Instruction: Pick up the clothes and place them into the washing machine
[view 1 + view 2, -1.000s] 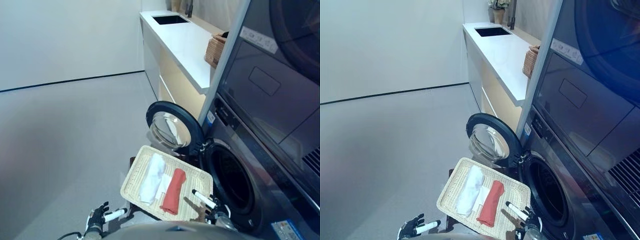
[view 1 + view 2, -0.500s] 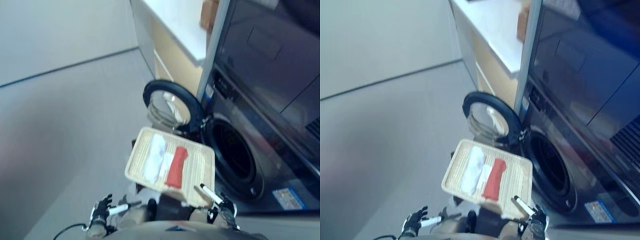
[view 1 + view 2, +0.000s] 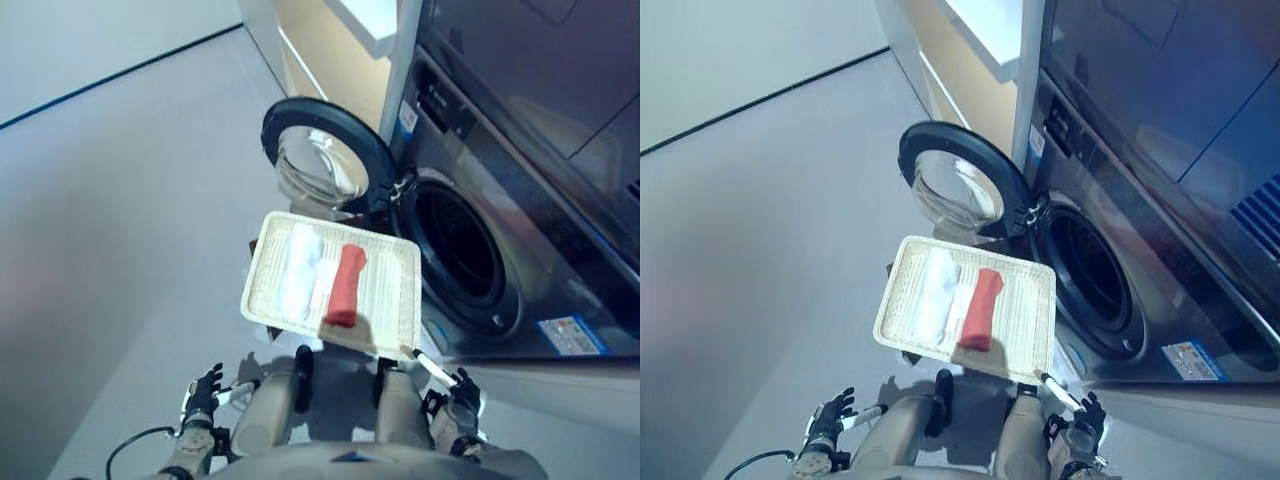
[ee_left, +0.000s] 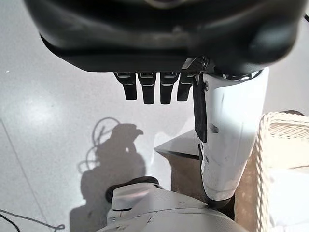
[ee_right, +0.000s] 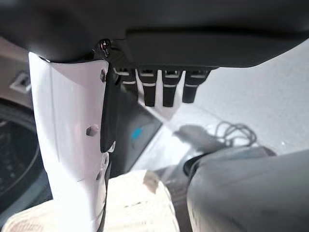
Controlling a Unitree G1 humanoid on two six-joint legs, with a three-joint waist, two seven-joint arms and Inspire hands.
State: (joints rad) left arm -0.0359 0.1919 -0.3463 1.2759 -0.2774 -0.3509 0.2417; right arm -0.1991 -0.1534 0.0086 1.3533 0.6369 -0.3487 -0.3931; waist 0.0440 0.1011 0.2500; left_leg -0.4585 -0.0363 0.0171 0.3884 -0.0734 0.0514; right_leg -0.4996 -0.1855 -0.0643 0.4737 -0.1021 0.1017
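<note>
The front-loading washing machine (image 3: 480, 250) stands at the right, its one round door (image 3: 322, 160) swung wide to the far left and the dark drum (image 3: 450, 248) exposed. Just beside the opening, on a low stand, sits one woven tray (image 3: 396, 300) carrying the clothes: one pale rolled cloth and one red rolled cloth (image 3: 346, 284) to its right, nearest the drum. The step in hand looks like the first reach, and it would go best with the right hand (image 3: 460, 392) coming down over the red roll, closing round its middle so it does not unfurl, then carrying it a short way right into the drum. Both hands hang low and near, holding nothing, the right thumb right at the tray's near corner; the left hand (image 3: 205, 390) and the right each show straight, relaxed fingers.
</note>
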